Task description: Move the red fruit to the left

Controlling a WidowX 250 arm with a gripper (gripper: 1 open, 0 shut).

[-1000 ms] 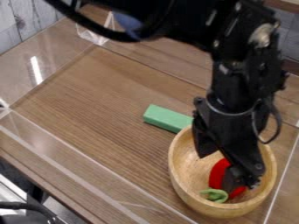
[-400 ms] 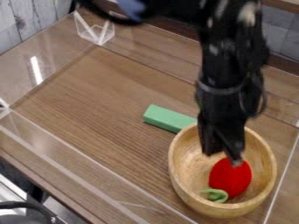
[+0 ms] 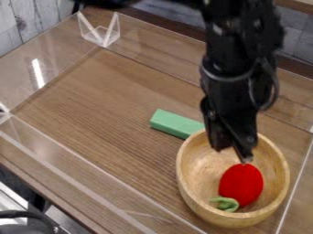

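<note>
The red fruit (image 3: 241,183) lies inside the wooden bowl (image 3: 193,169) at the front right of the table, its light green stem (image 3: 224,203) pointing toward the bowl's near rim. My gripper (image 3: 236,151) hangs straight down over the bowl. Its dark fingertips (image 3: 250,154) sit just at the fruit's top. The fingers blend into one dark shape, so whether they pinch the fruit or stand apart does not show.
A flat green rectangular block (image 3: 175,123) lies on the wooden tabletop just left of the bowl. Clear plastic walls (image 3: 49,64) ring the table. Bare wood stretches to the left (image 3: 98,110).
The gripper was lower in the bowl and partly covered the fruit. It has risen a little, and the fruit now shows almost whole in about the same place.
</note>
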